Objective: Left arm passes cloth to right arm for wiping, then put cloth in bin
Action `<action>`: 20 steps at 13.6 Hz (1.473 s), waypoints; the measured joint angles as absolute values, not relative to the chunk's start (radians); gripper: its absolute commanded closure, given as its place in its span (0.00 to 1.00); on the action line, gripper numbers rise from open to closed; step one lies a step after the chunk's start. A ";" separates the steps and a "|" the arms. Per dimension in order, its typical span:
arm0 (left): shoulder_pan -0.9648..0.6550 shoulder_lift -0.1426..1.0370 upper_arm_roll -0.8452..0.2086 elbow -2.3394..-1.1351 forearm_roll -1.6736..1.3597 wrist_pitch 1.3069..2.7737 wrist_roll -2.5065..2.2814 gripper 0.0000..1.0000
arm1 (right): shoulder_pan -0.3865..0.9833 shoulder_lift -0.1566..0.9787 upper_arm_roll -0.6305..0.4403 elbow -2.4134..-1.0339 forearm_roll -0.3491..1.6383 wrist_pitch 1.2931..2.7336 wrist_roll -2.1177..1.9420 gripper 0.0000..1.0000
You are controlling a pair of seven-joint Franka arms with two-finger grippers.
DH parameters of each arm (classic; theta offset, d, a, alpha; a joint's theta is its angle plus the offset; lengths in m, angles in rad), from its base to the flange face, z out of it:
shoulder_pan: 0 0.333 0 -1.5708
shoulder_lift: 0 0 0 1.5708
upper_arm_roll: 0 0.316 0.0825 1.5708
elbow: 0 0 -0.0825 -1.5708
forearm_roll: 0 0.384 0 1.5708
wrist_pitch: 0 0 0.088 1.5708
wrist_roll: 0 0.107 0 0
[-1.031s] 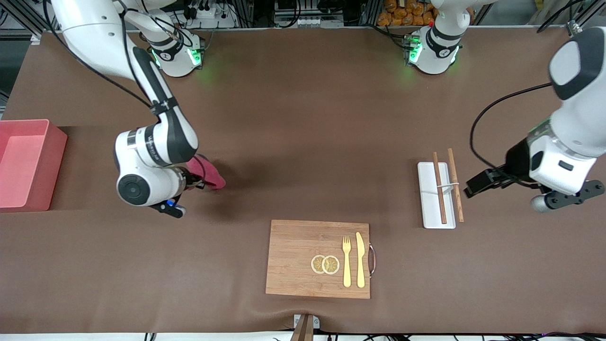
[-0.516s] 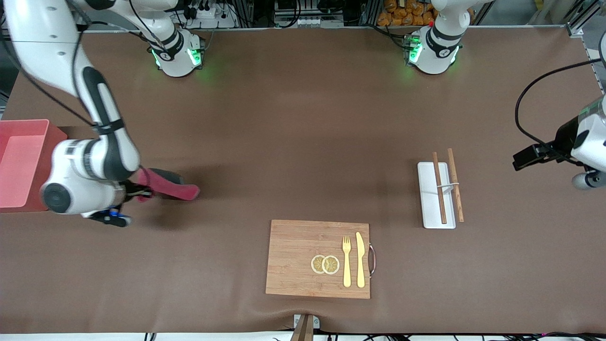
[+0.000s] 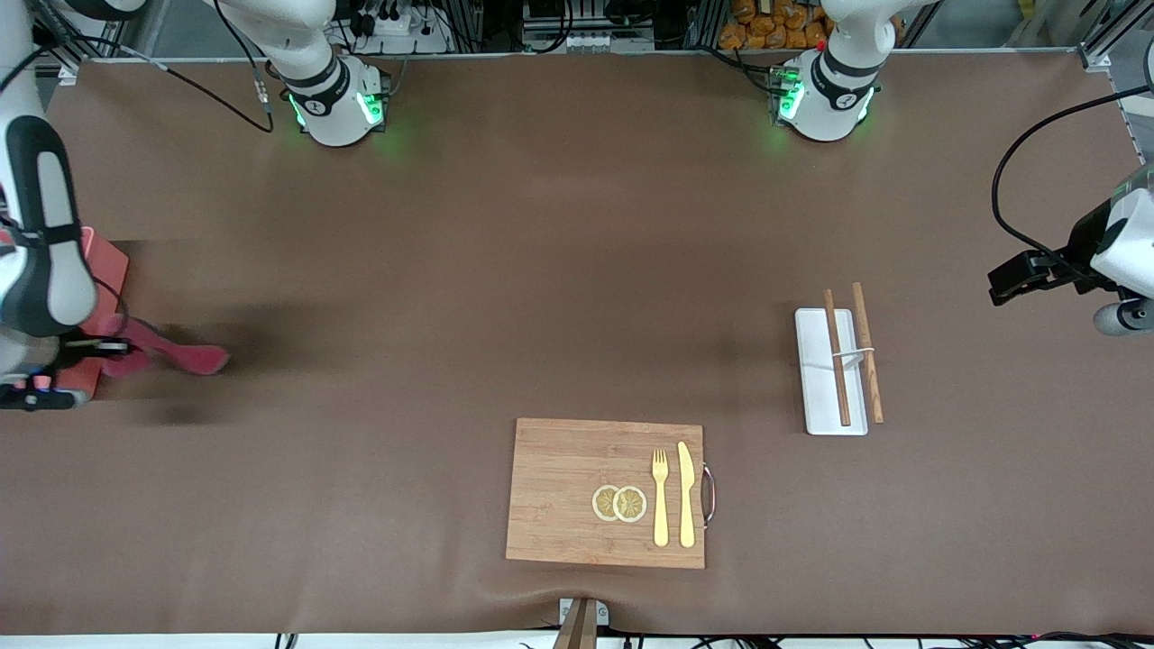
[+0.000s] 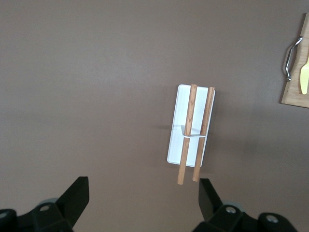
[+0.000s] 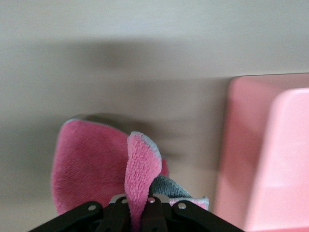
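My right tool (image 5: 140,212) is clenched on the cloth (image 3: 171,350), pinching a fold of it between the fingers. In my right wrist view the crimson pile hangs down from the grip, with a bit of the grey reverse showing beside the fingers. I carry it over the brown surface (image 3: 541,270) at the right arm's end, just beside the bin (image 5: 270,154). The cloth trails out from my wrist over the surface, not over the bin's opening. In the front view my right arm (image 3: 41,243) covers most of the bin, and only a pink wall shows beside it.

My left tool (image 4: 140,205) is released, its fingers (image 4: 77,195) spread wide with nothing between them. It waits in the air over the left arm's end of the surface, well apart from the cloth. Below it in my left wrist view lies a white tray (image 3: 825,397) with two wooden chopsticks (image 3: 838,361) across it. A wooden board (image 3: 568,496) lies nearer to the front camera, carrying a yellow fork (image 3: 661,500), a yellow knife (image 3: 687,496) and two lemon slices (image 3: 620,503).
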State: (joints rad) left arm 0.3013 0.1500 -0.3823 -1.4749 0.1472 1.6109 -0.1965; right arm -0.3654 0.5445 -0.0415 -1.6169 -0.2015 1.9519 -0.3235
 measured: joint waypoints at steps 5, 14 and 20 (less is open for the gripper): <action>0.301 0.150 -0.387 -1.477 0.147 1.626 -0.196 0.00 | -0.360 0.491 -0.021 -1.591 -0.301 1.877 -0.326 1.00; 0.301 0.147 -0.390 -1.467 0.147 1.634 -0.156 0.00 | -0.288 0.614 -0.006 -1.622 -0.148 1.955 -0.326 1.00; 0.301 0.147 -0.391 -1.466 0.147 1.634 -0.155 0.00 | -0.068 0.643 0.001 -1.622 0.055 1.961 -0.135 1.00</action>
State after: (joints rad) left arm 0.3009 0.1466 -0.3912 -1.4660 0.1471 1.6342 -0.1554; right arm -0.0684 0.6427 0.0014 -1.6223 0.0546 1.9609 -0.1347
